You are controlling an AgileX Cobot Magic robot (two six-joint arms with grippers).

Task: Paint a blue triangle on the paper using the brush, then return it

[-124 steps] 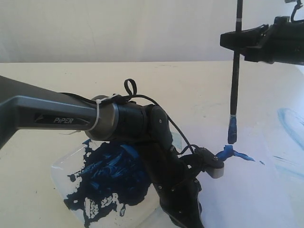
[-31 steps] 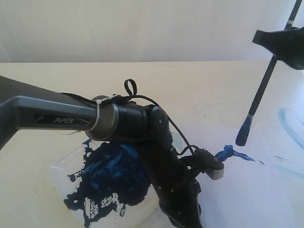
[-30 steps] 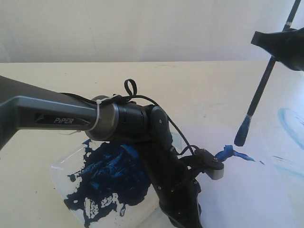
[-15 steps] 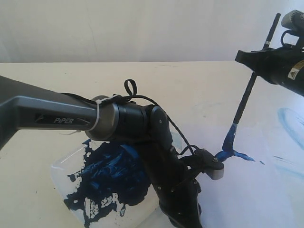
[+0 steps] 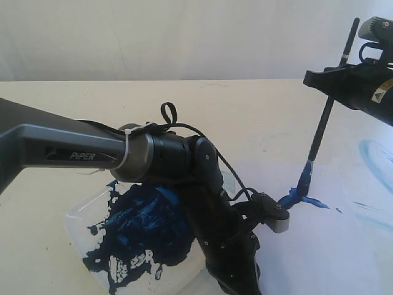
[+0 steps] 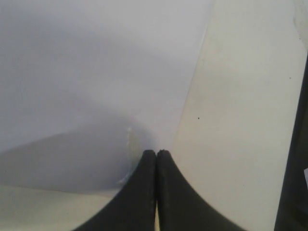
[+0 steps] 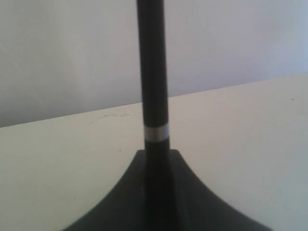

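Note:
My right gripper (image 5: 323, 80) is at the upper right, shut on the brush (image 5: 320, 135), which leans with its handle end up. The blue-loaded tip (image 5: 305, 176) touches a short dark-blue stroke (image 5: 305, 200) on the paper (image 5: 325, 252); no whole blue triangle shows. In the right wrist view the black handle of the brush (image 7: 153, 72) rises from the closed right gripper (image 7: 157, 161). My left gripper (image 5: 241, 278) is low at the front, shut and empty. In the left wrist view the left gripper (image 6: 156, 153) rests at the edge of the paper (image 6: 96, 72).
A clear dish (image 5: 78, 216) smeared with dark-blue paint sits at the front left, partly behind my left arm (image 5: 73, 150). Faint light-blue smears (image 5: 373, 153) mark the tabletop at the far right. Cream tabletop (image 5: 258, 110) stretches behind.
The right gripper came down and to the left with the brush. The tip, lifted off the sheet a second ago, now touches the dark-blue stroke. The left arm has not moved.

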